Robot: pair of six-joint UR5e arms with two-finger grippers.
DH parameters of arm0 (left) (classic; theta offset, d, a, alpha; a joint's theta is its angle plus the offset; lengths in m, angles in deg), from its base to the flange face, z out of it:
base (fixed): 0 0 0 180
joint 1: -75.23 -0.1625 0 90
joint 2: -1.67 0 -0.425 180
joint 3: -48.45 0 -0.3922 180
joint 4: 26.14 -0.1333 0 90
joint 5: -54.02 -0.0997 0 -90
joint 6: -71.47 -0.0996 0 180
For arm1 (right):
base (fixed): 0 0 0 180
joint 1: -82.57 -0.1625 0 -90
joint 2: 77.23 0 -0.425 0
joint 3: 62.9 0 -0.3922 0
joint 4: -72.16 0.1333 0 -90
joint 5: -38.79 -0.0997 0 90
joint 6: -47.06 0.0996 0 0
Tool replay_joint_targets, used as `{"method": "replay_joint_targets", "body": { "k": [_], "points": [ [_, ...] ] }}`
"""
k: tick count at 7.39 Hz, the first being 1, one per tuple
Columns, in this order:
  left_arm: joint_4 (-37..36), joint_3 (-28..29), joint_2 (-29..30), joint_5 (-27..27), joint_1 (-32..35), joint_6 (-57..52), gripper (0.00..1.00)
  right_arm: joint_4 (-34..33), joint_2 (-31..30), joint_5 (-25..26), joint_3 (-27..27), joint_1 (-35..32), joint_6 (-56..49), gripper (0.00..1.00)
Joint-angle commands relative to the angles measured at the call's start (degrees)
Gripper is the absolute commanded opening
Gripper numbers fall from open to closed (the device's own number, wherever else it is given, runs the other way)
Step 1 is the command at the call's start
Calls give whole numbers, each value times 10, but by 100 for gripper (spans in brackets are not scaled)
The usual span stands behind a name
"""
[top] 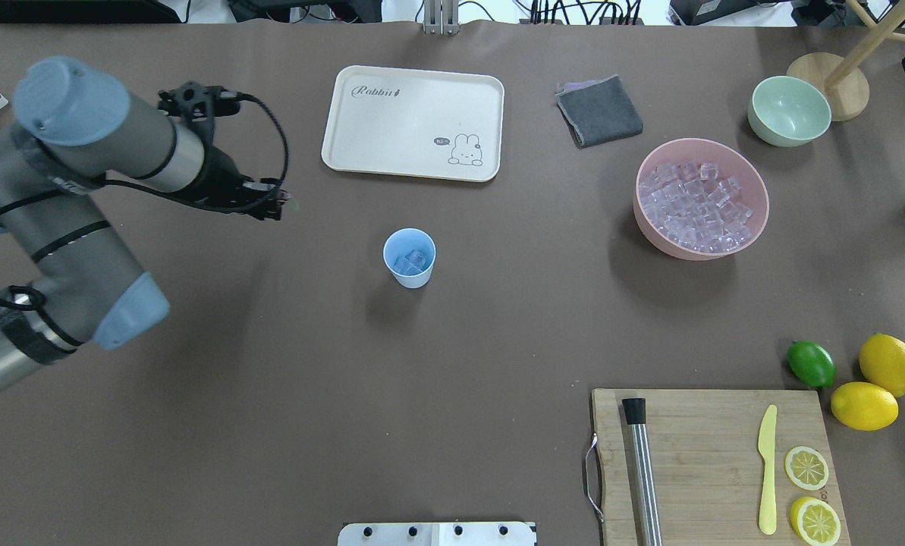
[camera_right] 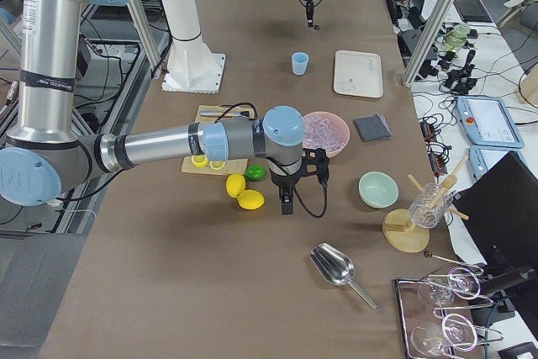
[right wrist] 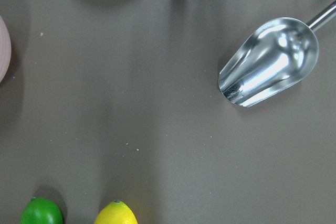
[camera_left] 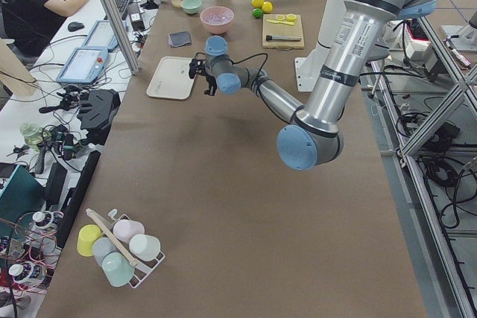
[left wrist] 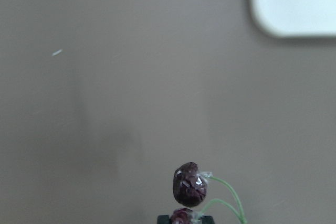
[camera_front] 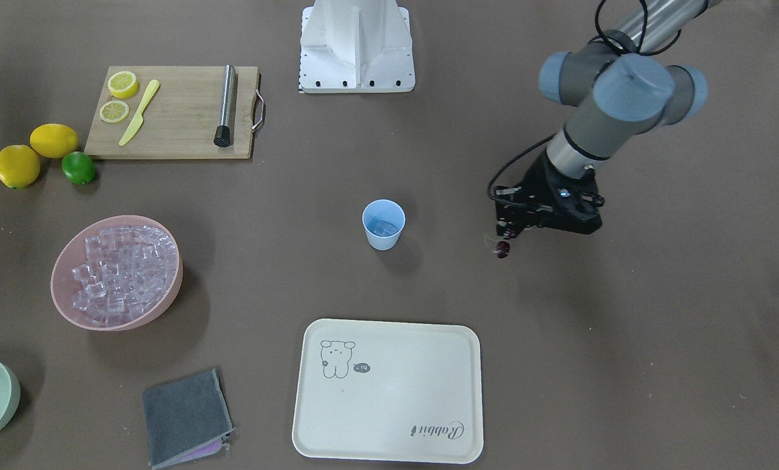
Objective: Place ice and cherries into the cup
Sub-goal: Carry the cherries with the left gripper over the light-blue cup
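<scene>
**Left gripper** (top: 276,206): pressed together on the cherries (left wrist: 187,183), clear of the table, left of the cup (top: 409,258) and well apart from it. The pinch appears to sit on the body of one cherry (the wrist view shows one cherry hanging free ahead of the fingertips, the second partly hidden).
Hazard: a light pinch on one cherry may slip during transfer. The pair would then land on the table short of the cup.

**Cup**: upright, with ice (top: 411,262) already inside.
Hazard: the mouth is narrow and the cup looks light. An off-centre release may leave the cherries draped over the rim or bouncing out. Too low a descent may strike the rim, tip the cup and spill the ice.

**Pink bowl** (top: 755,227): right of the cup, well apart, holding a heap of ice cubes. It is judged to be outside the transfer path.

**Right gripper** (camera_right: 287,203): farther from the cup than the pink bowl, pointing down at the table. Its finger state cannot be determined. Collision risk is judged low.
</scene>
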Motion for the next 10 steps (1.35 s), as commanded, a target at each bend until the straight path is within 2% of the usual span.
{"method": "replay_joint_targets", "body": {
  "k": [1, 2, 4, 5, 6, 9, 10],
  "points": [
    [-52, -1, 107, -61, -84, 125, 30, 0, 2, 0, 0, 0, 1, 99],
    [-60, -9, 113, -87, -97, 154, 30, -2, 6, 1, -2, 0, 1, 99],
    [-65, -27, 106, -92, -105, 155, 31, -2, 6, 1, -4, 0, 1, 99],
    [-65, -26, 105, -92, -105, 154, 36, -2, 4, 1, -1, -2, 0, 99],
    [-65, -26, 105, -103, -108, 154, 97, -2, 3, 1, -1, -4, 0, 99],
    [-65, -38, 72, -98, -89, 139, 98, -2, 3, 2, -1, -4, 0, 99],
    [-67, -39, 44, -58, -29, 75, 98, -2, 1, 1, 0, -5, 0, 99]
  ]
}}
